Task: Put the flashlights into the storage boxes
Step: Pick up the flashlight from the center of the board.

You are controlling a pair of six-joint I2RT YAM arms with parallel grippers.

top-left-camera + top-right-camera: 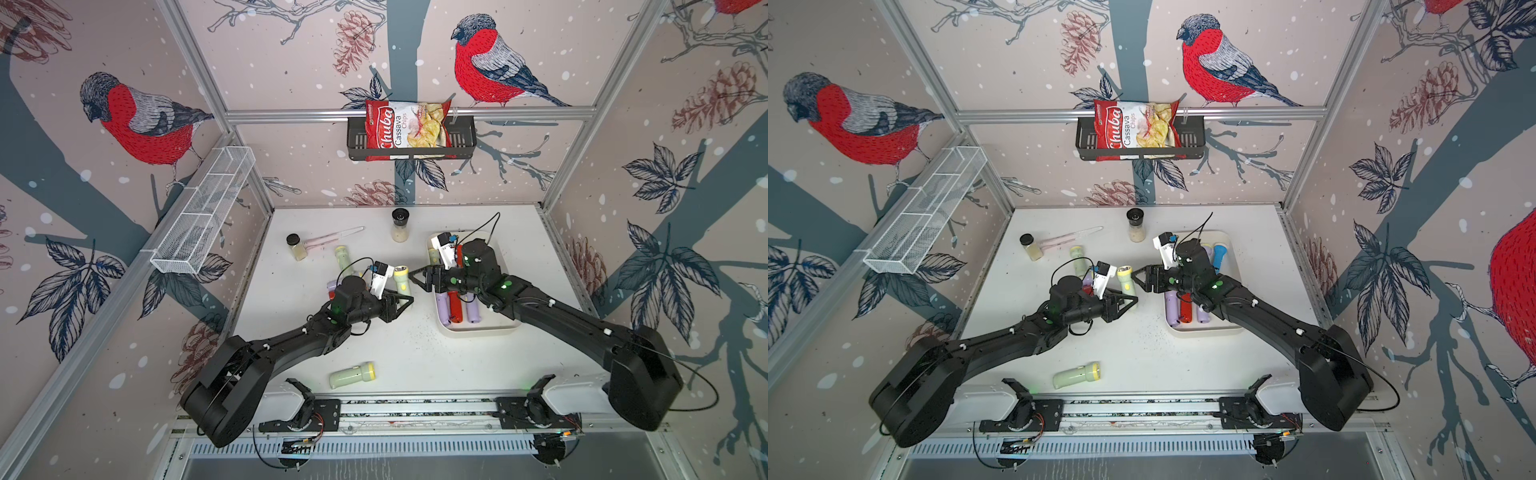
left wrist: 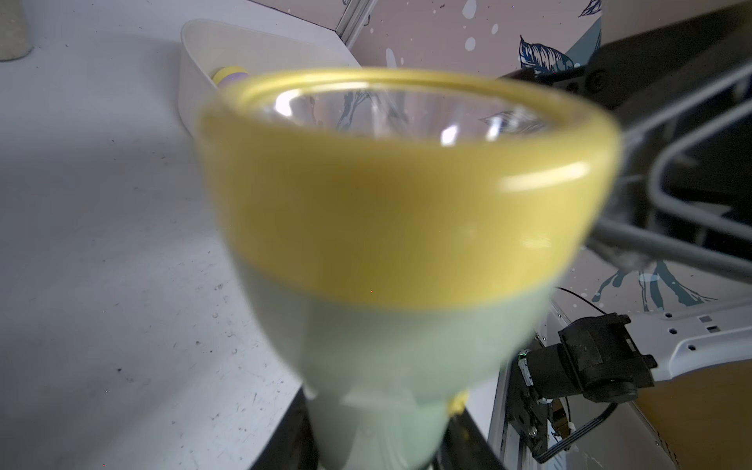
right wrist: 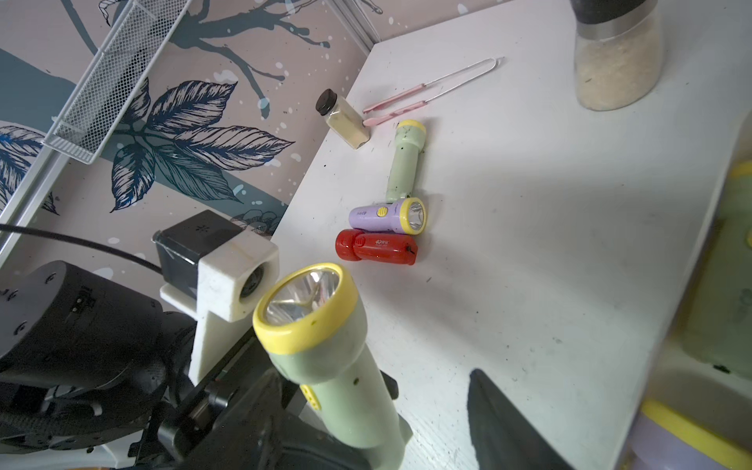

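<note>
White and flecked with dark specks, the tabletop [image 1: 419, 353] carries a cream-white shallow plastic tray [image 1: 478, 331] with rounded corners on its right side. Two lilac flashlights [image 1: 473, 311] and a red flashlight [image 1: 456, 308] lie side by side in the tray's near end. In a top view a blue flashlight [image 1: 1219, 254] shows at its far end, partly hidden by the right arm.

The left tool [image 1: 405, 298] is clamped narrow on the handle of a pale green, yellow-rimmed flashlight [image 1: 402, 278], held between the arms just left of the tray. The right tool [image 1: 413, 280] stands with its jaws apart and empty, the tips just beside that flashlight's head.

Four more lie loose on the tabletop: a second pale green flashlight [image 1: 352, 375] near the front edge, and farther back a slim pale green flashlight [image 3: 405, 162] beside a small lilac flashlight [image 3: 388, 215] and a small red flashlight [image 3: 376, 246].
</note>
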